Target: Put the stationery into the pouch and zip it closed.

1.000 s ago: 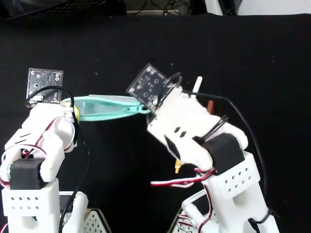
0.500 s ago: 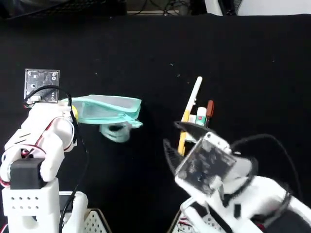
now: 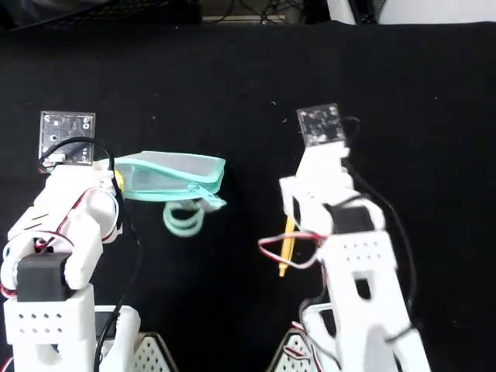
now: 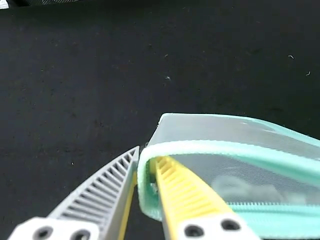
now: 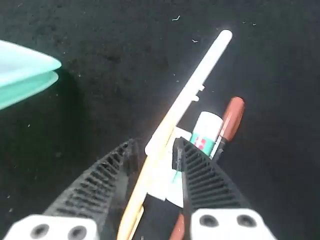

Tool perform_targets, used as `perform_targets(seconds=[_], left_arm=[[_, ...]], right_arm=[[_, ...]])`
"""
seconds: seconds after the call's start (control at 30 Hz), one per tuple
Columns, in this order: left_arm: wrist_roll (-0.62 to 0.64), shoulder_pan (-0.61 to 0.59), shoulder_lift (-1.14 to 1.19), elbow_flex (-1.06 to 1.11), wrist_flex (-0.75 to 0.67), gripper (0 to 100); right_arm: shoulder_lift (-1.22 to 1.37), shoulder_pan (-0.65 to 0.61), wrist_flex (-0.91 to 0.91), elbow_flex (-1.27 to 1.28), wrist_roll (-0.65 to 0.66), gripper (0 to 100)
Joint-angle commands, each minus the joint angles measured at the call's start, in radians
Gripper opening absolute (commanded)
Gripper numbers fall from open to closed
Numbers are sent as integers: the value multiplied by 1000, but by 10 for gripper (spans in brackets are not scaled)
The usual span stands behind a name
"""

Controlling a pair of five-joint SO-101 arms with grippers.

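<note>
A teal mesh pouch (image 3: pixel 172 176) lies left of centre with its strap loop (image 3: pixel 184 218) in front. My left gripper (image 4: pixel 147 157) is shut on the pouch's (image 4: pixel 240 150) left end rim, with the yellow finger (image 4: pixel 182 192) inside the mouth and the grey finger (image 4: pixel 107 192) outside. My right arm (image 3: pixel 333 217) hangs over the stationery. My right gripper (image 5: pixel 152 150) is open and straddles a white pen (image 5: pixel 192 97) and a yellow pencil (image 5: pixel 131 207). Beside them lie a white-green tube (image 5: pixel 205 131) and a brown marker (image 5: pixel 231 117). The pencil's end (image 3: pixel 285 249) pokes out under the arm.
The table is covered with black cloth (image 3: pixel 232 85). Both arm bases (image 3: pixel 46 325) stand at the front edge. The pouch's right end (image 5: pixel 20 75) lies a short way from the stationery.
My right arm has left the pouch's right end, swung back and come down over the stationery. The pouch has slackened and shortened, and its strap loop now shows. The left arm held still.
</note>
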Motion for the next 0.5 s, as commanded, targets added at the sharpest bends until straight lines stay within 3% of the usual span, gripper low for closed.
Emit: perform_targets(seconds=[0.0,0.23,0.47], left_arm=[[11,-10,6,25,-6,30],[11,-12,6,71,-48,30],[11,-15,6,99,-75,30]], right_arm=[[159,17,-69,-50,-17,124],[490,15,-69,-220,-21,122],[602,23,-77,-285,-15,123]])
